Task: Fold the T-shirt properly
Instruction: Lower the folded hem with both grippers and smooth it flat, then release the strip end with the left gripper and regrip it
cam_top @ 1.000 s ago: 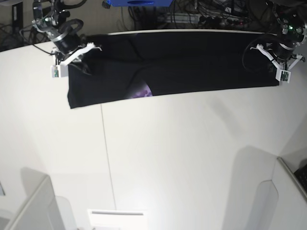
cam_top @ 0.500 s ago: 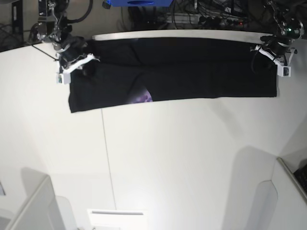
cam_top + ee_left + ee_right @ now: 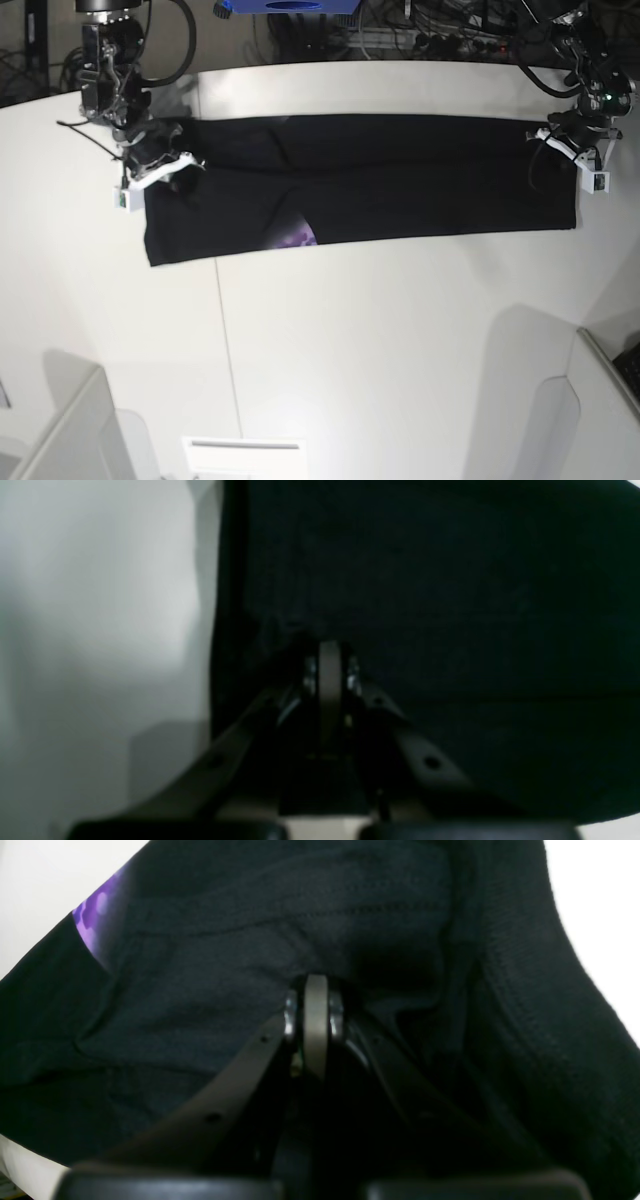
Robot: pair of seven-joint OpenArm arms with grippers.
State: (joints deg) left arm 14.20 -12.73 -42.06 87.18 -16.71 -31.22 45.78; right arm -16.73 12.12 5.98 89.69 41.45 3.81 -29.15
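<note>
The black T-shirt lies as a long folded strip across the far part of the white table. A bit of purple print shows at its near edge. My right gripper is at the strip's left end, shut on a bunch of black cloth, with the purple print at upper left in the right wrist view. My left gripper is at the strip's right end. The left wrist view shows it shut on the dark cloth near the shirt's edge.
Cables and a blue object lie behind the table's far edge. A seam runs down the table. Grey panels stand at the near left and near right, and a white tray sits at the near edge.
Both grippers have pulled the shirt strip toward the near side. A band of bare table now shows behind it.
</note>
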